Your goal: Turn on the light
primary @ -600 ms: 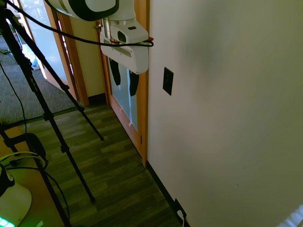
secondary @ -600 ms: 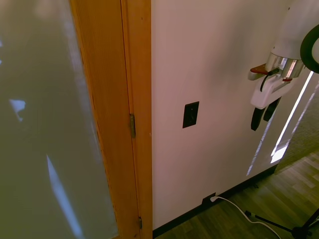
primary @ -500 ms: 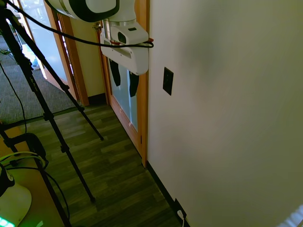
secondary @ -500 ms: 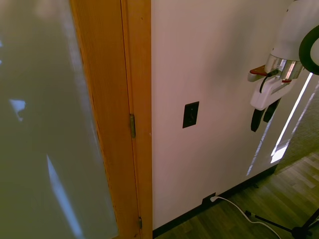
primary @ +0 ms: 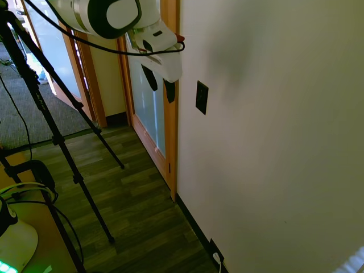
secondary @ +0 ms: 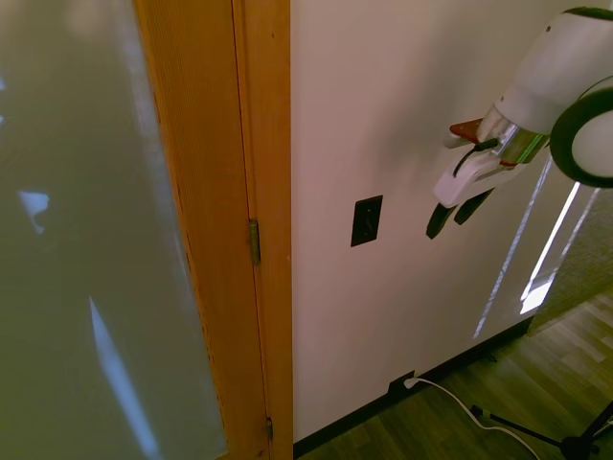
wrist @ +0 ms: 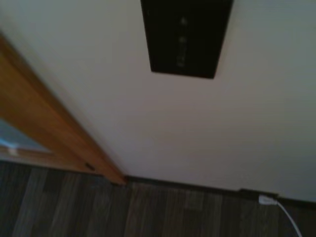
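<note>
The wall [primary: 273,142], plain and off-white, fills the right half of the first exterior view and the centre of the second; no lamp shows in any view, so the light's state cannot be confirmed directly. A wooden door frame [secondary: 244,230] with a frosted glass panel [secondary: 86,240] occupies the left of the second exterior view. Dark plank flooring [primary: 131,205] covers the lower left of the first exterior view. The white arm [secondary: 565,77] enters from the upper right of the second exterior view, its wrist tilted toward the wall. The gripper [secondary: 456,214] hangs just right of the switch plate and at about its height, near it but not touching; its two dark fingers [primary: 150,78] stand slightly apart and hold nothing. The switch [secondary: 366,220], a small black upright plate, sits on the wall at mid-frame in the second exterior view, right of the door frame, and is cut by the top edge of the wrist view. A black outlet plate [secondary: 399,386] with a white plug [secondary: 411,382] sits at the baseboard, lower centre. Assessment: the approach is well advanced, but no contact with the switch is evident; closing the remaining gap and pressing the toggle remain outstanding.
</note>
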Controlling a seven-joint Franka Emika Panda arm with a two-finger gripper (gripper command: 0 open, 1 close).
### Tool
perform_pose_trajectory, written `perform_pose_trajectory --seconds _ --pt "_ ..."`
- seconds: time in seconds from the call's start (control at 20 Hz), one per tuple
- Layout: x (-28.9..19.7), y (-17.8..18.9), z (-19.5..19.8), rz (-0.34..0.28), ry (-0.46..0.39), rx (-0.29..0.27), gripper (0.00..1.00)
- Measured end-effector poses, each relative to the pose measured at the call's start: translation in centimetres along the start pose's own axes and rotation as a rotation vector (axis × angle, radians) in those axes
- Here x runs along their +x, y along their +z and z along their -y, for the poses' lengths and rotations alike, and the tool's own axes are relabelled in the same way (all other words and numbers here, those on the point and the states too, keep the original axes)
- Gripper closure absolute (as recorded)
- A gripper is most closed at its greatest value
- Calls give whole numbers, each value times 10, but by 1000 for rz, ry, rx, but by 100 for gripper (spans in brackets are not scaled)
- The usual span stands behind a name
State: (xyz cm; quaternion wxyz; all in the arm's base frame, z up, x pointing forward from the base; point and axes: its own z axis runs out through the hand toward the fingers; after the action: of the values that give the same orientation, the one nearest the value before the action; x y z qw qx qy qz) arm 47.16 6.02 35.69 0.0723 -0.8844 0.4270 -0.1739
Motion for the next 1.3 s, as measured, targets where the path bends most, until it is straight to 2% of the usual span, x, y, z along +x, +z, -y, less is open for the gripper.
perform_pose_trajectory --seconds 0.3,0.5,0.7,0.95,1.15,1.2,1.3 --pt "11 37 32 -94 72 18 0" --pt "15 59 44 -87 82 14 0" --pt "14 66 48 -121 68 30 0" --pt "18 106 64 -133 85 71 0" --pt "28 132 72 -138 103 79 0" --pt "29 136 73 -137 105 79 100" --pt "31 139 75 -139 108 80 100"
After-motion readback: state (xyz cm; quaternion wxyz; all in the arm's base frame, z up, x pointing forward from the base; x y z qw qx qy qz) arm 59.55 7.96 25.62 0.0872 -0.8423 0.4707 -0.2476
